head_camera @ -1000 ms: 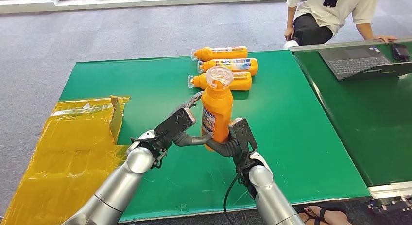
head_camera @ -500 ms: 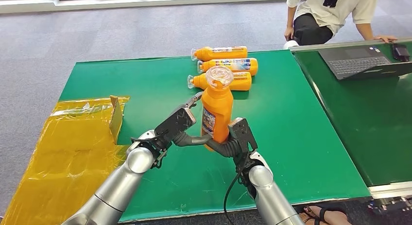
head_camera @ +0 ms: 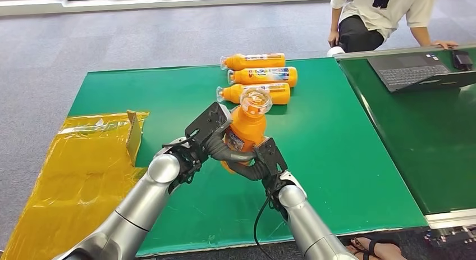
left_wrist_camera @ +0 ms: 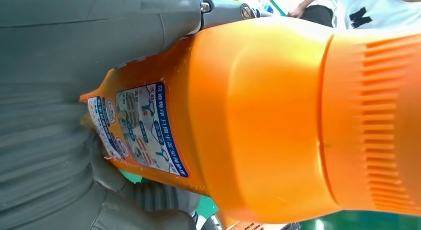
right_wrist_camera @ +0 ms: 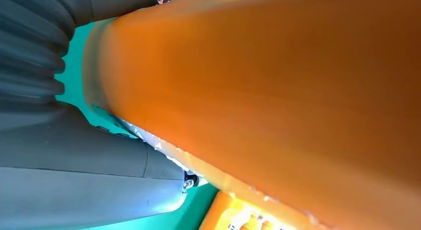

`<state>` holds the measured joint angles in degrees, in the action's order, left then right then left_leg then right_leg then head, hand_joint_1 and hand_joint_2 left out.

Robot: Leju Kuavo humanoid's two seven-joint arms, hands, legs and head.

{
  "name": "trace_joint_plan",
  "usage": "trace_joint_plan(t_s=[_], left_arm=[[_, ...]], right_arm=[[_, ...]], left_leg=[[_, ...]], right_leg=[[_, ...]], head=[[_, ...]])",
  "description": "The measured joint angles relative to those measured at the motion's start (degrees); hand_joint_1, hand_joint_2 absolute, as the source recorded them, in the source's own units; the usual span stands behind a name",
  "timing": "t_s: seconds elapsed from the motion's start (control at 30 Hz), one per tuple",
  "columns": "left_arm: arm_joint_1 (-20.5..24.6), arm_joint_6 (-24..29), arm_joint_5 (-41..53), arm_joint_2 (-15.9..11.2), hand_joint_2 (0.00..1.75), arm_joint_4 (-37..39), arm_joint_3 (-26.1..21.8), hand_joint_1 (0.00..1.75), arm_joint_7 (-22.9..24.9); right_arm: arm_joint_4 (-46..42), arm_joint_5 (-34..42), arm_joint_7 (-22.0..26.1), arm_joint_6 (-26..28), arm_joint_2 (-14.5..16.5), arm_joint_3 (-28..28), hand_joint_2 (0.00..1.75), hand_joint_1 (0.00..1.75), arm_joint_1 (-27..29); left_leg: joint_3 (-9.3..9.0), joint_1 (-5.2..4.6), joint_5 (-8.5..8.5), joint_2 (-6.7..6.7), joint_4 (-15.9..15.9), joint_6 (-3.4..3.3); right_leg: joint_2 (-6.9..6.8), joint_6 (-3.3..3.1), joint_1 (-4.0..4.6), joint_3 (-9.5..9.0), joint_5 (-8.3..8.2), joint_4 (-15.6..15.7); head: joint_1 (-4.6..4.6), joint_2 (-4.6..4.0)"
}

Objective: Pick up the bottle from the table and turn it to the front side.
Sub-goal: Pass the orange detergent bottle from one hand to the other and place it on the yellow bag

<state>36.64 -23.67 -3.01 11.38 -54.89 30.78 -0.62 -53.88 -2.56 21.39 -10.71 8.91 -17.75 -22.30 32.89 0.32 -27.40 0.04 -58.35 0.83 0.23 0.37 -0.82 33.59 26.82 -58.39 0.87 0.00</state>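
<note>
Compared with the frame a second earlier, where you saw the bottle (head_camera: 246, 129) standing upright, it had tipped, its clear cap (head_camera: 256, 99) leaning to the robot's right, and the left hand (head_camera: 209, 135) had risen along its side. The bottle sat above the green table (head_camera: 168, 91), clasped between the left hand and the right hand (head_camera: 262, 162), both grasping its body; its printed label (left_wrist_camera: 140, 129) faced the left palm. You could count four orange bottles: one held, three lying bottles (head_camera: 259, 76) in a row just beyond it.
</note>
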Motion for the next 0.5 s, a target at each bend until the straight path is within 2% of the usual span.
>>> trace_joint_plan(t_s=[0.5], left_arm=[[1.1,1.4,-1.8,-0.1,1.75,2.3,1.0,0.0,0.6]], right_arm=[[3.5,0.0,-0.3,0.3,0.2,0.0,1.75,1.75,-1.4]], left_leg=[[0.01,0.0,0.01,-0.01,0.0,0.02]], right_leg=[[0.02,0.0,0.01,0.04,0.0,0.0]], head=[[0.0,0.0]])
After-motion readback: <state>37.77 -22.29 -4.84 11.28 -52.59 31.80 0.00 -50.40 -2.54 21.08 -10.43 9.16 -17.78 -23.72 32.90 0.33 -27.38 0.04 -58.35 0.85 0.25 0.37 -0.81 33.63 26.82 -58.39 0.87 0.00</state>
